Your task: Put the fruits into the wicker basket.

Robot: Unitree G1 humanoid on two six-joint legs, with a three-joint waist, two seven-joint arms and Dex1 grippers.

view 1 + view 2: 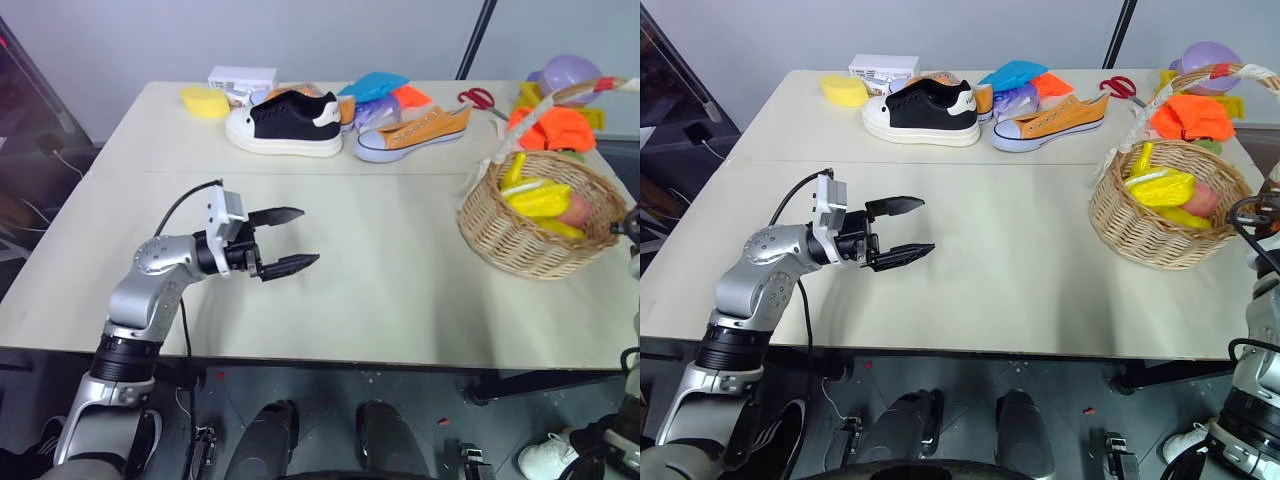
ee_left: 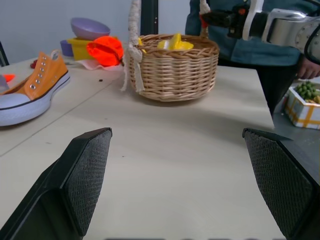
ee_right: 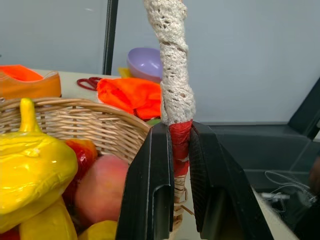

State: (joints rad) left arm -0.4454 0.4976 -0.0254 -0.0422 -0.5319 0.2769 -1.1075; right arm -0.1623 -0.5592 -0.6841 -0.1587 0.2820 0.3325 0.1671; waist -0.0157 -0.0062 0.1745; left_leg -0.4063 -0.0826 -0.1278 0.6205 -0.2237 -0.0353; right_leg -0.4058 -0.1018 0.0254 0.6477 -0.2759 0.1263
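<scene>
Beige and bare across most of its top, the table (image 1: pixel 380 270) filled the middle of the head-camera frame. At its right edge sat the wicker basket (image 1: pixel 520 240), its tall handle (image 3: pixel 176 95) wrapped in white lace above and red below. The fruits (image 1: pixel 538 200) lay inside the basket, at the right of the frame: yellow pieces on top, a pink peach (image 3: pixel 97 190) and a red piece (image 3: pixel 82 152) beneath them.

Along the upper edge of the frame lay a black-and-white shoe (image 1: pixel 285 123) and, to its right, an orange shoe (image 1: pixel 415 133). An orange cloth (image 1: pixel 555 128) sat in the upper right corner with a purple bowl (image 1: pixel 568 72) behind it. A yellow sponge (image 1: pixel 204 101) rested in the upper left, beside a white box (image 1: pixel 241 78), and red scissors (image 1: pixel 478 98) lay right of the orange shoe.

The left gripper (image 1: pixel 285 240) hung over the table in the lower left, its two fingers spread wide apart and empty. The right gripper (image 3: pixel 177 165) had its fingers closed around the red part of the basket handle, pads pressed against either side.
</scene>
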